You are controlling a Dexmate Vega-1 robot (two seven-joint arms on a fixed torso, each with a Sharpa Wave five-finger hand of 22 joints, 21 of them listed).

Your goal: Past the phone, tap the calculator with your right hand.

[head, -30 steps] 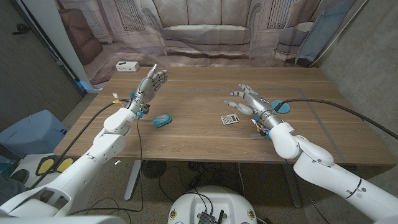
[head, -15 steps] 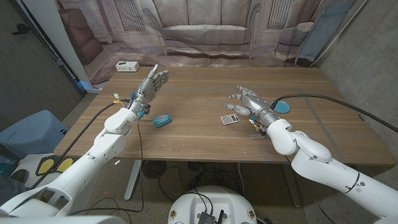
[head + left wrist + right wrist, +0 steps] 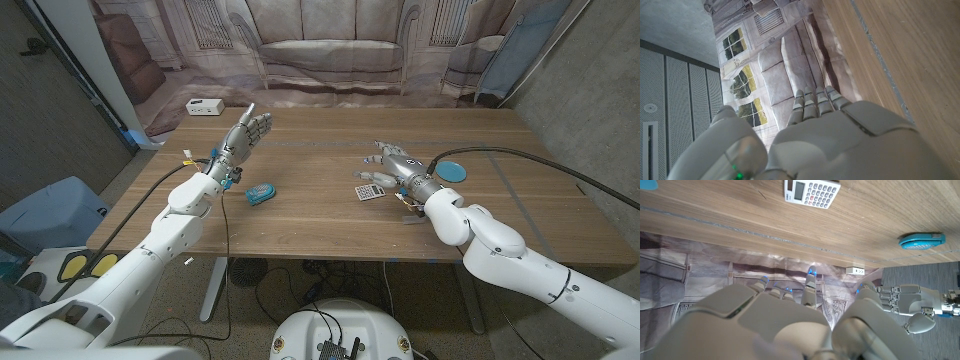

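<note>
Now the right hand [image 3: 393, 165], fingers spread and empty, hovers beside the small white keypad calculator [image 3: 369, 192] mid-table.

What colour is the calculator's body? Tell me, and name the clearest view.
White, with grey keys and a few red ones. The calculator shows best in the right wrist view.

No text, brand or number can be read anywhere. The calculator [image 3: 811, 193], at the top of the right wrist view and mid-frame in the head view, has rows of keys and a pale display, but the key markings are too small to make out. The teal phone [image 3: 260, 194], left of centre in the head view, and the white box [image 3: 204, 107] at upper left bear no legible label.
</note>
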